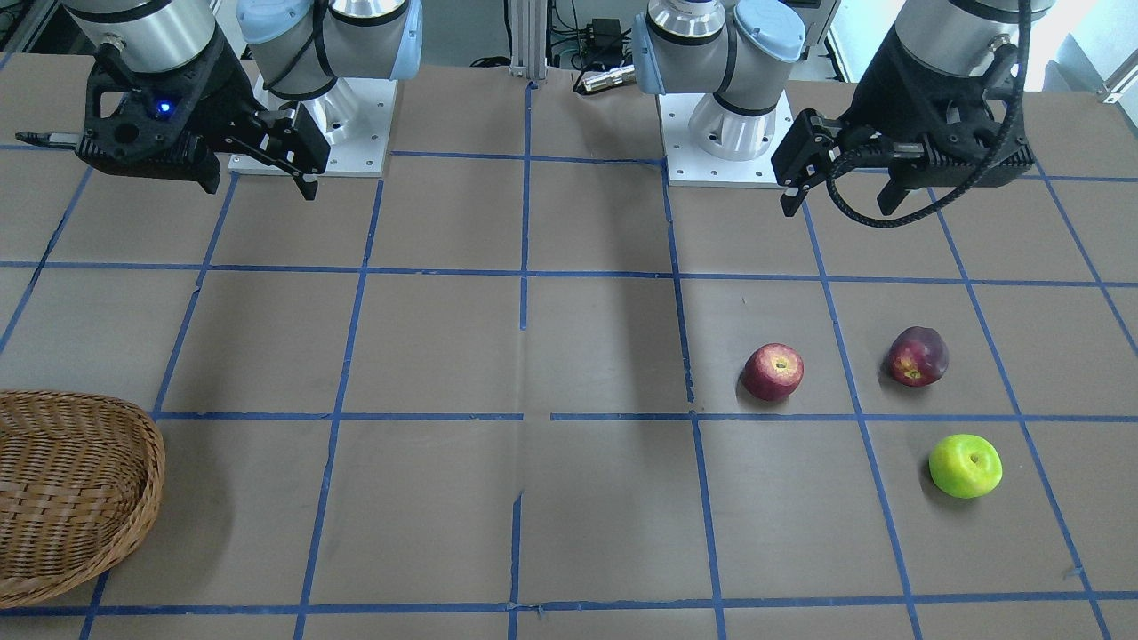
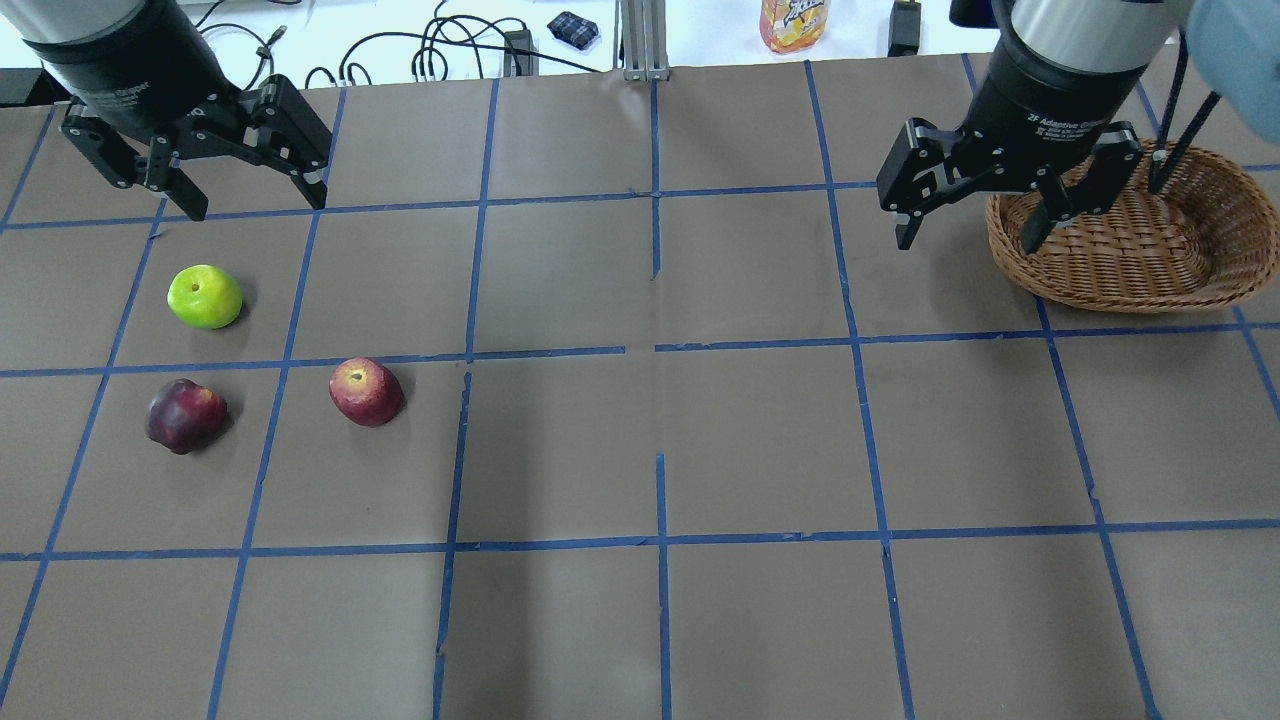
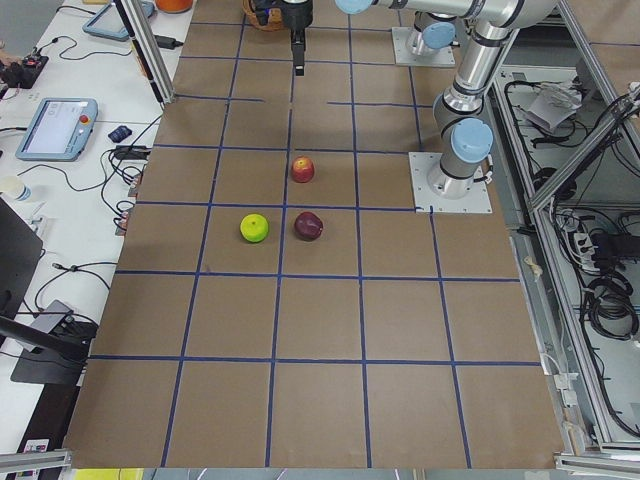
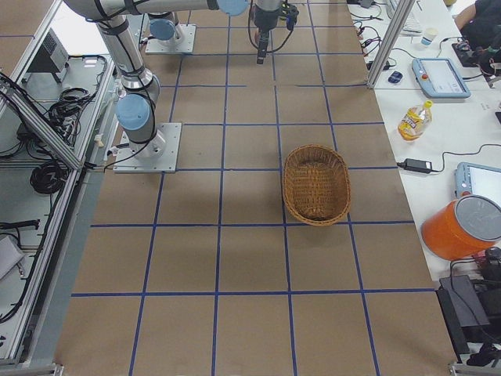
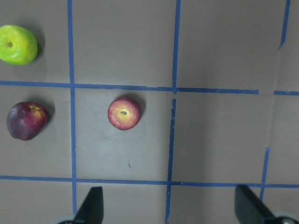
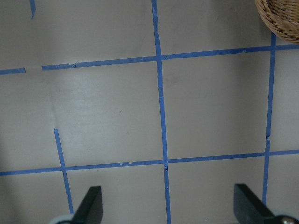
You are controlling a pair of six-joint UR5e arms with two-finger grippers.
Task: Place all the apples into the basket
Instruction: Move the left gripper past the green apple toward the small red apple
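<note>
Three apples lie on the table's left part: a red apple point(image 2: 367, 392) with a yellowish dimple, a dark maroon apple point(image 2: 185, 415) and a lime green apple point(image 2: 204, 296). My left gripper point(image 2: 257, 205) is open and empty, held above the table short of the green apple. In the left wrist view the red apple point(image 5: 124, 113), maroon apple point(image 5: 26, 121) and green apple point(image 5: 17, 45) lie ahead of the open fingers. The wicker basket point(image 2: 1130, 290) stands empty at the far right. My right gripper point(image 2: 967, 243) is open and empty, hovering beside the basket's left rim.
Blue tape lines grid the brown table. The arm bases point(image 1: 729, 133) are bolted at the robot's edge of the table. A bottle point(image 2: 793, 22) and cables lie beyond the far edge. The right wrist view shows only bare table and the basket's rim point(image 6: 280, 18).
</note>
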